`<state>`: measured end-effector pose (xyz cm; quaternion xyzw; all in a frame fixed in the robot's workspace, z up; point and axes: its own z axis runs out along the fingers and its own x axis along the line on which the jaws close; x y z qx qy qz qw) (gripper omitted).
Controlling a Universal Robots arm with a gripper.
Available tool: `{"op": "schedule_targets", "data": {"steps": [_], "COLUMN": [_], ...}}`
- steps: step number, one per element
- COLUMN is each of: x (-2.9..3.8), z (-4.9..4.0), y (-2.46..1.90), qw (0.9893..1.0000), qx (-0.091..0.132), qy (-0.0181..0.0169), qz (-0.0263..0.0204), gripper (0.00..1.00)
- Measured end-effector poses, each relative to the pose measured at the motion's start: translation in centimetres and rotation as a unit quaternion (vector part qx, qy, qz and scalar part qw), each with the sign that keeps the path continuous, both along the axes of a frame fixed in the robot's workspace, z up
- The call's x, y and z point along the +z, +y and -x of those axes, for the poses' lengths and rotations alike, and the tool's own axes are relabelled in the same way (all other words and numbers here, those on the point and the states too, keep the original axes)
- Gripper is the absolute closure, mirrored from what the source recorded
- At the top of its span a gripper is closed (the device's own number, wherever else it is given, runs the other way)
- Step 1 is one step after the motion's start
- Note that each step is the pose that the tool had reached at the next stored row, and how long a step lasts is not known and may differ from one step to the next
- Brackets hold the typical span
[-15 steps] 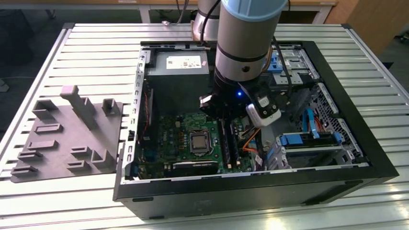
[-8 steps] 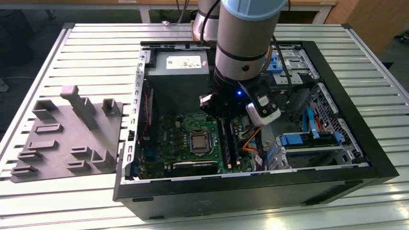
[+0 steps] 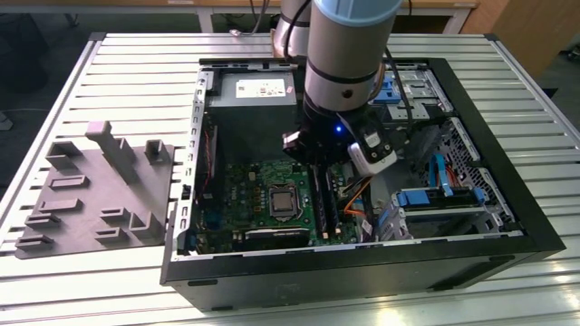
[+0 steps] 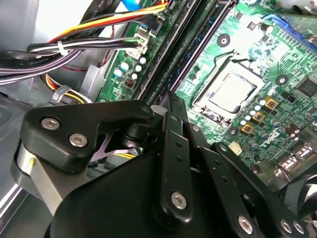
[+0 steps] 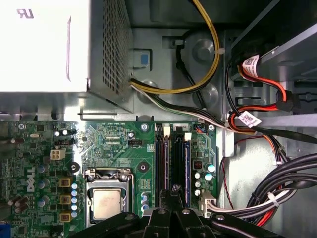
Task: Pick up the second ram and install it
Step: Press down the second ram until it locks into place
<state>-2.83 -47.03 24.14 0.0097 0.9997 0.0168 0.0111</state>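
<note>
The second ram (image 3: 324, 204) is a long dark stick standing on edge in a slot of the green motherboard (image 3: 244, 190), just right of the square silver chip (image 3: 284, 202). In the first wrist view the ram (image 5: 177, 158) runs straight away from my fingertips. My gripper (image 3: 317, 163) hangs over the far end of that slot inside the open computer case. Its black fingers are shut together in both wrist views (image 5: 174, 189) (image 4: 170, 96), with nothing showing between them. Whether the tips touch the ram's top edge I cannot tell.
A grey plastic tray (image 3: 91, 197) with raised blocks lies on the slatted table at the exterior view's left. A silver power supply (image 3: 254, 92) fills the case's far end. Cable bundles (image 5: 262, 198) and a blue drive cage (image 3: 435, 198) crowd the case beside the slots.
</note>
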Motion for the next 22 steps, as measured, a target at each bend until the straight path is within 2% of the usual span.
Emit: {"op": "schedule_targets", "data": {"steps": [7, 22], "x": [0.0, 0.0], "z": [0.0, 0.02], "y": [0.37, 0.82], "qw": [1.0, 1.0], "qx": [0.0, 0.0], "qy": [0.0, 0.0], "qz": [0.0, 0.0], "gripper": [0.89, 0.89]}}
